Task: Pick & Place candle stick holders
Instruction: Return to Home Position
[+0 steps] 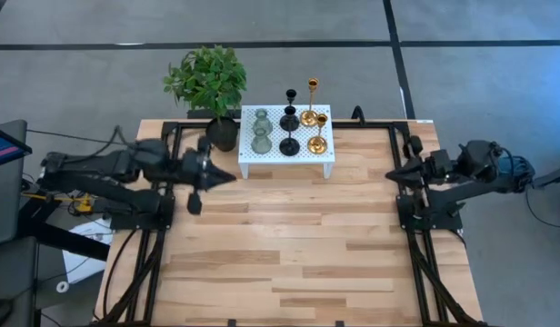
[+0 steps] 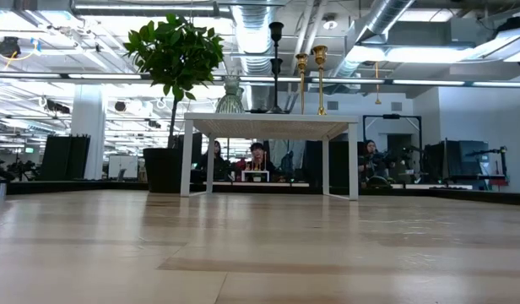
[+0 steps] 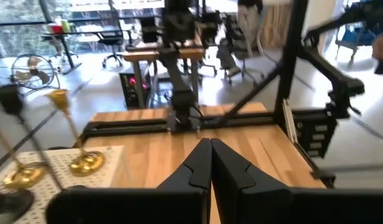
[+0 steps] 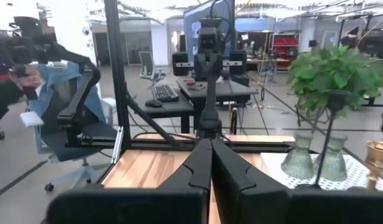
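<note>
Six candle stick holders stand by their round bases on a small white perforated stand [image 1: 298, 160] at the table's far middle: two grey-green ones [image 1: 260, 133] on its left, two black ones [image 1: 290, 132] in the middle, two gold ones [image 1: 313, 118] on its right. The gold ones also show in the left wrist view [image 3: 86, 160], the grey-green ones in the right wrist view [image 4: 316, 158]. My left gripper [image 1: 227, 176] is shut and empty, above the table just left of the stand. My right gripper [image 1: 390, 175] is shut and empty at the table's right edge.
A black pot with a green plant [image 1: 210, 86] stands at the stand's left, close to my left gripper. Black frame rails [image 1: 415, 245] run along the table's left and right sides. The bare wooden table [image 1: 289, 254] stretches toward the near edge.
</note>
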Robot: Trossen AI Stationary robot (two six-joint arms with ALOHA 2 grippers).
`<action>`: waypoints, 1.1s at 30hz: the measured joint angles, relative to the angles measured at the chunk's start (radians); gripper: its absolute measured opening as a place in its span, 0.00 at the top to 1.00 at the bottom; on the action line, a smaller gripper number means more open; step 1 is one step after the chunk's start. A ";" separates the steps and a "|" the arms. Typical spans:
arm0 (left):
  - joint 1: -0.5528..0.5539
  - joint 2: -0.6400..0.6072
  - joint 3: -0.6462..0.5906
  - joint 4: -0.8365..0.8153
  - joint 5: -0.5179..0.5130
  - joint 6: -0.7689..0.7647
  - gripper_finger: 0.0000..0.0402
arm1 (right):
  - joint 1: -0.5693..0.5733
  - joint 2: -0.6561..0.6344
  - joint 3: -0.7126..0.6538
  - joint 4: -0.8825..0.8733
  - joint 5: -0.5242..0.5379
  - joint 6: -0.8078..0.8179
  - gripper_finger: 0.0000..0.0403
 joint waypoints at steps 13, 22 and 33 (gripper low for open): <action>0.119 -0.265 -0.050 -0.058 0.070 -0.048 0.99 | -0.045 -0.181 0.000 -0.132 0.010 0.058 1.00; 0.119 -0.444 -0.167 -0.052 0.012 -0.070 0.99 | -0.053 -0.291 -0.001 -0.163 0.028 0.061 1.00; 0.118 -0.613 -0.267 -0.062 -0.024 -0.072 0.99 | -0.051 -0.334 0.000 -0.191 0.084 0.061 1.00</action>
